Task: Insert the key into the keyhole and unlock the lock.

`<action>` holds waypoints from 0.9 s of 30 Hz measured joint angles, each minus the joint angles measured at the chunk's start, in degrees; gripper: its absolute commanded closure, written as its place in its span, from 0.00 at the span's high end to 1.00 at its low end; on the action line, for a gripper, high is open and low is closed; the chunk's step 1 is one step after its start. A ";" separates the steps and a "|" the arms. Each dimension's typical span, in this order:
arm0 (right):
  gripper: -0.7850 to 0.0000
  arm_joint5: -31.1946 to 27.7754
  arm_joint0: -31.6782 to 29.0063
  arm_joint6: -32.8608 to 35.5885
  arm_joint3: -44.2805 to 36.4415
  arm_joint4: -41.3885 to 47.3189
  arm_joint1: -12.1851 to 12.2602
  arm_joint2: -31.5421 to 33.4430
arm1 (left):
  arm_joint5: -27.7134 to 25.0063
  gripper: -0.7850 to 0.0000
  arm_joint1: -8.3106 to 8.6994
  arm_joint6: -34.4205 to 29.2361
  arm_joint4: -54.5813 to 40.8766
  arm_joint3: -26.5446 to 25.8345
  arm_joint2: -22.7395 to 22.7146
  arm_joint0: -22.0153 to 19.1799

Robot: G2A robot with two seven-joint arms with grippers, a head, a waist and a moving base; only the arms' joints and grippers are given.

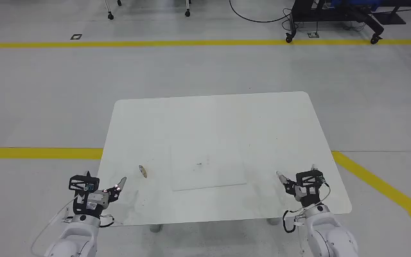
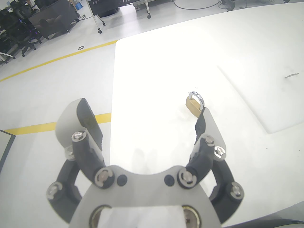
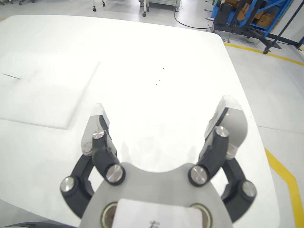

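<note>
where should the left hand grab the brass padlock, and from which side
Probably the body of the small brass padlock with a silver shackle, pinched across its broad faces from above. It seems to stand upright on the white table, shackle pointing up, so its broad faces are within reach.

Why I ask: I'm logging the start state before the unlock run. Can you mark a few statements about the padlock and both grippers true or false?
1. The left gripper holds the padlock. False: its jaws are open and empty; the padlock lies on the table ahead of it.
2. The padlock lies off the square mat. True.
3. The right gripper has its jaws shut. False: they are open and empty.
4. A thin dark item, probably the key, lies on the mat. True.
</note>
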 measured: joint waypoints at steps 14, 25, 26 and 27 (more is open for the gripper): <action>1.00 -20.19 12.28 6.20 7.80 6.61 0.27 -4.61 | 0.00 1.00 0.00 0.00 0.00 0.00 0.00 0.00; 1.00 -22.04 14.69 8.65 8.31 5.68 0.18 -7.20 | 0.00 1.00 0.00 0.00 0.00 0.00 0.00 0.00; 1.00 -24.29 16.38 9.91 9.06 5.66 0.13 -8.64 | 0.00 1.00 0.00 0.00 0.00 0.00 0.00 0.00; 1.00 -26.88 18.34 11.14 10.28 6.06 0.08 -10.03 | 0.00 1.00 0.00 0.00 0.00 0.00 0.00 0.00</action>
